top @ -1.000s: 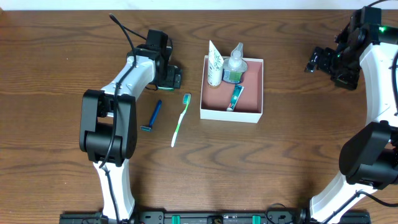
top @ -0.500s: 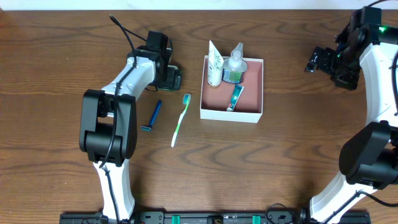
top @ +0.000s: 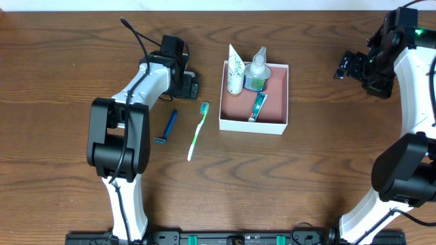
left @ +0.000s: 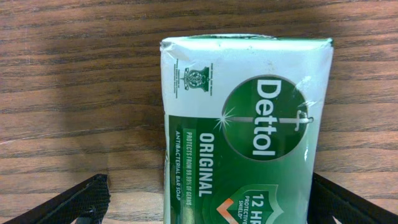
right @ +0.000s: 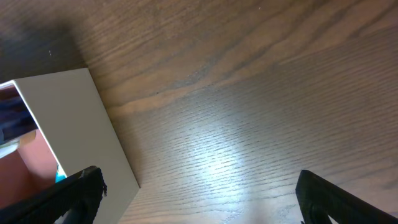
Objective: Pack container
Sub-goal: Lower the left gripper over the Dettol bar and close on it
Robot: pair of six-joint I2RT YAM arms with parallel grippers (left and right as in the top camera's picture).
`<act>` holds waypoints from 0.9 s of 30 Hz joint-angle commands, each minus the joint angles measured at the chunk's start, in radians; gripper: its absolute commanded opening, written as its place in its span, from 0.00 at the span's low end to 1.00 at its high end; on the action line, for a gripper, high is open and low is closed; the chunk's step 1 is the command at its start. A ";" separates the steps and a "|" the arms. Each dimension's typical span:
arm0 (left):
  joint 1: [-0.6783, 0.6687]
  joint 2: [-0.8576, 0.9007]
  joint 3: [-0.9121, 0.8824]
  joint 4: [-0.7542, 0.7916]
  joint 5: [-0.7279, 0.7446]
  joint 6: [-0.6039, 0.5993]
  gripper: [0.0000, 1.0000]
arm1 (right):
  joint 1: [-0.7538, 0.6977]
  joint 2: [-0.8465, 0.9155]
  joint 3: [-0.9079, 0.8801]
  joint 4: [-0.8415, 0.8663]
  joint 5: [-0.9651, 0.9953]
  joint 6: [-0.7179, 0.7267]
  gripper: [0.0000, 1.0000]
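Observation:
The container (top: 253, 125) is a square white-walled box with a pink inside, at the table's middle. It holds a white tube (top: 235, 68), a clear bottle (top: 257, 70) and a small teal tube (top: 257, 107). My left gripper (top: 186, 84) is open and low over a green Dettol soap bar (left: 249, 124), left of the container. In the left wrist view its fingers (left: 208, 199) straddle the bar; the right finger is close to the wrapper, the left one apart. My right gripper (top: 345, 66) is open and empty, right of the container, whose white wall (right: 71, 130) shows in its view.
A blue razor (top: 167, 126) and a green-and-white toothbrush (top: 197, 131) lie on the wood table in front of the left gripper, left of the container. The right wrist view shows bare wood between its fingers (right: 199, 193).

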 commanded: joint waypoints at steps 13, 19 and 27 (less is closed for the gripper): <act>0.000 0.017 -0.004 0.079 -0.004 -0.016 1.00 | -0.007 0.004 0.005 0.000 0.006 0.012 0.99; -0.002 0.017 -0.004 0.075 0.035 -0.017 0.81 | -0.007 0.004 0.005 0.000 0.006 0.012 0.99; -0.003 0.017 -0.004 0.075 0.048 -0.017 0.65 | -0.007 0.004 0.005 0.000 0.006 0.012 0.99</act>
